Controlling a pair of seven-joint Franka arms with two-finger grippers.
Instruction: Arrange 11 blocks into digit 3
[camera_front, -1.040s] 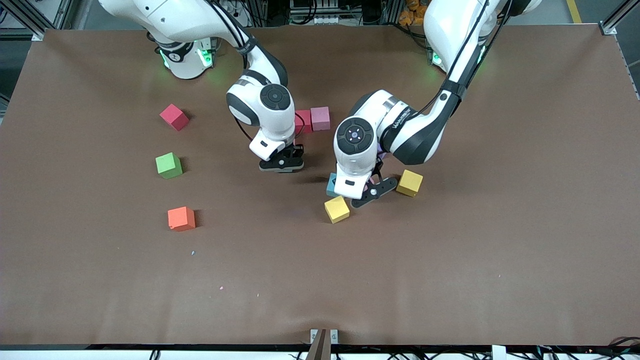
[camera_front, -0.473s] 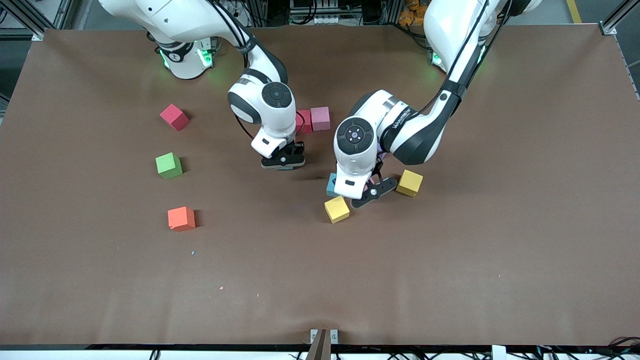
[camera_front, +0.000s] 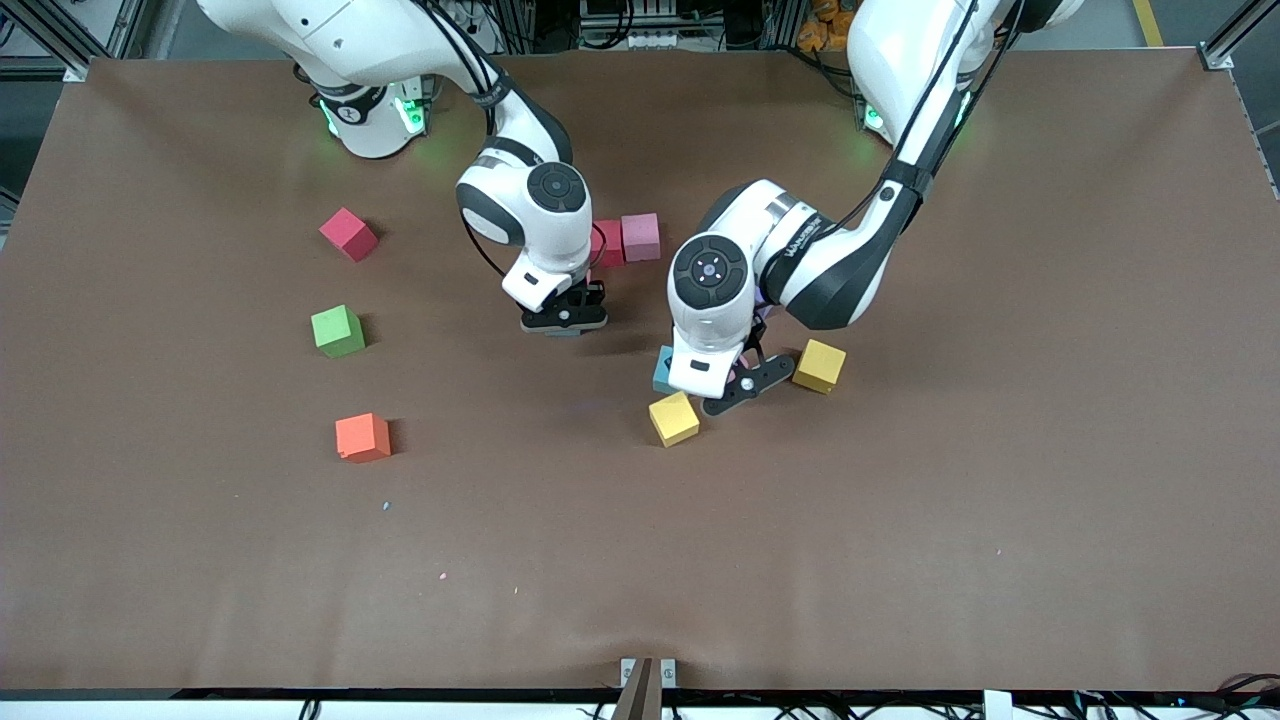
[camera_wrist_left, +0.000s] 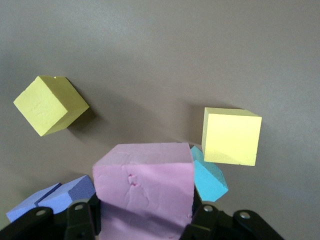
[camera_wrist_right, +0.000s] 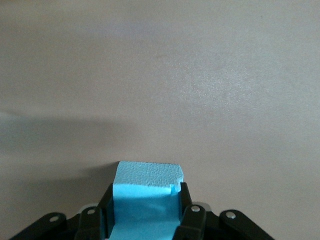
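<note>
My right gripper is shut on a blue block and hangs over bare table beside a touching red block and pink block. My left gripper is shut on a pink block, high over a cluster of a yellow block, another yellow block and a half-hidden blue block. A dark red block, a green block and an orange block lie apart toward the right arm's end. The digit 3 is not in view.
A purple cube sits close beside the left gripper's fingers, hidden under the arm in the front view. Wide brown table stretches toward the front camera and toward the left arm's end.
The right gripper with its blue block has shifted slightly toward the red and pink pair, and its shadow has drawn closer under it. The left arm has not moved.
</note>
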